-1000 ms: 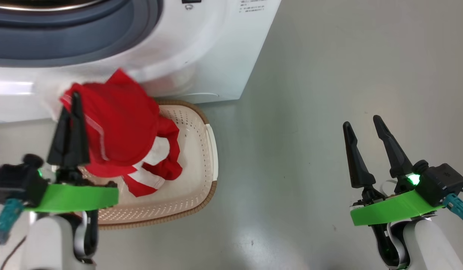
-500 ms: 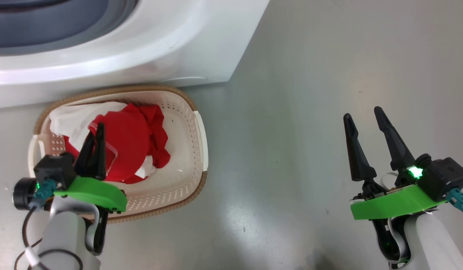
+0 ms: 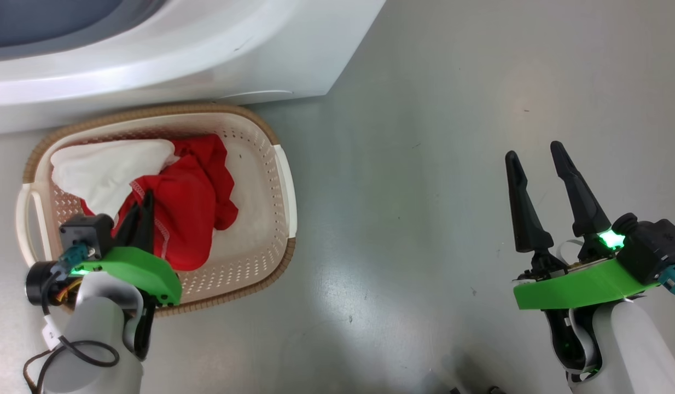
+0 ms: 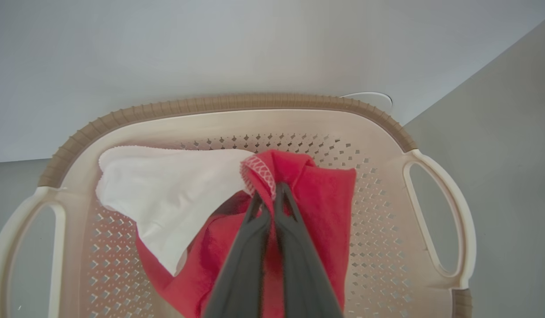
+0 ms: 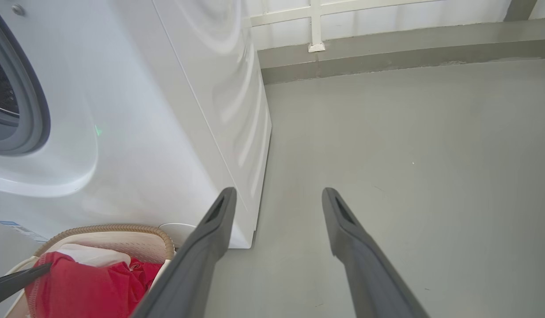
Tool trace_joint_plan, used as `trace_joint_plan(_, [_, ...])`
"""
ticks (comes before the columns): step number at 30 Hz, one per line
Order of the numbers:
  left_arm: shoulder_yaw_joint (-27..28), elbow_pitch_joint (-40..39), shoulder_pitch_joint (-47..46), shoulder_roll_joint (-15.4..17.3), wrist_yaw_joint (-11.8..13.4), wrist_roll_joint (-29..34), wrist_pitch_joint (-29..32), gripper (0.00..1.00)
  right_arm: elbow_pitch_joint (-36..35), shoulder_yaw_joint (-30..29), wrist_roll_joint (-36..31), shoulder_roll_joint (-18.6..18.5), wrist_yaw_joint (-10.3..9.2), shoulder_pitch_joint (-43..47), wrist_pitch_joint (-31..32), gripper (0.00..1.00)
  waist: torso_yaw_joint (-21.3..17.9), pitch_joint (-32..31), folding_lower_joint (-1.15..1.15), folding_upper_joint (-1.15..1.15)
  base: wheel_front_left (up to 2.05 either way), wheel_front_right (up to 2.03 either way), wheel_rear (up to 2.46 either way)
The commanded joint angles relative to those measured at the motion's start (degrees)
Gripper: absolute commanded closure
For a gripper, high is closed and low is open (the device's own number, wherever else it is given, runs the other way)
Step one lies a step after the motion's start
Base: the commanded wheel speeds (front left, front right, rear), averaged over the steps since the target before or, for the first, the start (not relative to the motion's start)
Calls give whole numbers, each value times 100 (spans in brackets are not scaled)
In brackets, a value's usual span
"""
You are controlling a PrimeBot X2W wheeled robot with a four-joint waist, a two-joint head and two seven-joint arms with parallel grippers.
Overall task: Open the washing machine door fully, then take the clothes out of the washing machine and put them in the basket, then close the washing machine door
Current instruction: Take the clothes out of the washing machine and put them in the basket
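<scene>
The cream basket (image 3: 285, 180) (image 4: 232, 101) (image 5: 113, 228) stands on the floor against the front of the white washing machine (image 3: 206, 49) (image 5: 166, 110). Red clothes (image 3: 190, 202) (image 4: 325, 198) (image 5: 78, 282) and a white piece (image 3: 108, 169) (image 4: 166, 185) lie inside it. My left gripper (image 3: 146, 197) (image 4: 268, 190) reaches down into the basket, shut on the red garment's stitched hem. Off to the right, my right gripper (image 3: 534, 151) (image 5: 278, 192) hangs open above bare floor with nothing between its fingers. The washing machine door is out of view.
The washer's grey gasket (image 5: 34, 101) shows at the left of the right wrist view. Grey floor (image 3: 425, 164) stretches to the right of the basket and the washer. A low wall with a white rail (image 5: 316, 26) runs behind.
The head camera has tilted down. My left gripper has lowered the red garment from in front of the washer into the basket and still holds it. The right gripper stays open.
</scene>
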Motion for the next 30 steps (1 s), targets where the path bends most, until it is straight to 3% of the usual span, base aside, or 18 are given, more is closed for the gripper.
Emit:
trace_joint_plan(1, [109, -43, 8, 181, -31, -30, -31, 67, -142, 79, -19, -39, 42, 3, -36, 0, 12, -1, 0, 0, 0, 0, 0])
trace_joint_plan(2, [113, -49, -1, 189, -31, -27, -31, 52, -139, 74, -23, -39, 42, 0, -36, 0, 19, -5, 0, 0, 0, 0, 0])
trace_joint_plan(3, [118, -60, -1, 191, -31, -23, -31, 25, -135, 72, -29, -39, 42, -2, -36, 0, 27, -14, 0, 0, 0, 0, 0])
trace_joint_plan(4, [124, -69, 4, 187, -31, -20, -31, 8, -131, 71, -35, -39, 42, -4, -36, 0, 35, -25, 0, 0, 0, 0, 0])
trace_joint_plan(5, [133, -75, 10, 183, -31, -20, -31, 0, -127, 72, -41, -39, 42, -6, -36, 0, 43, -37, 0, 0, 0, 0, 0])
trace_joint_plan(18, [341, -472, 272, 110, -31, -81, -31, 0, -29, 82, -83, -39, 42, 74, -36, 0, 142, -479, 0, 0, 0, 0, 0])
trace_joint_plan(30, [561, -1444, 876, 60, -31, -138, -31, 0, 129, 100, -184, -39, 42, 291, -36, 0, 317, -1316, 0, 0, 0, 0, 0])
